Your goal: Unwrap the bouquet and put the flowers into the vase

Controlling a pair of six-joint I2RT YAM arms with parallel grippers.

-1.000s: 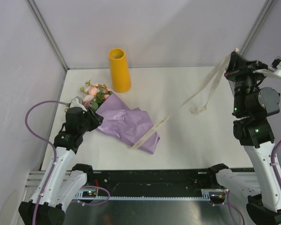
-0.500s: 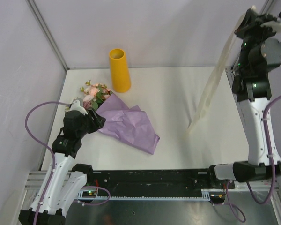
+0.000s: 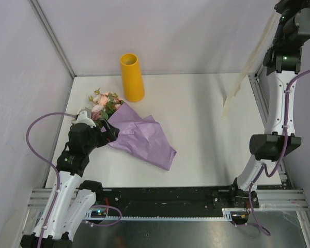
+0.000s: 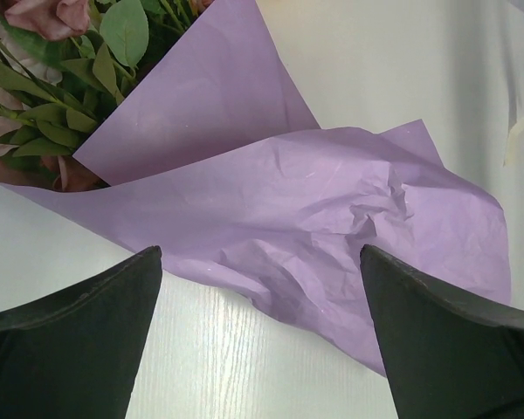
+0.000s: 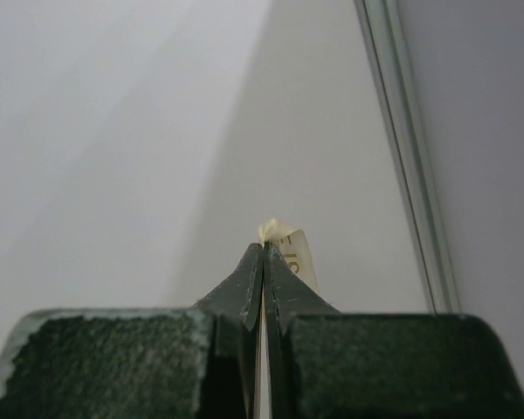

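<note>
Ribbon (image 3: 246, 67) off – lilac paper (image 3: 144, 140) next
Pinching ribbon high in right gripper (image 5: 264, 250), clear of bouquet (image 3: 125, 126) by table's (image 3: 206, 129) left edge; left gripper (image 4: 260, 257) spread wide over paper for peeling.

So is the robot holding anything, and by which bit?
The right fingers pinch the cream ribbon near one end; the left fingers are open, holding nothing.
</note>
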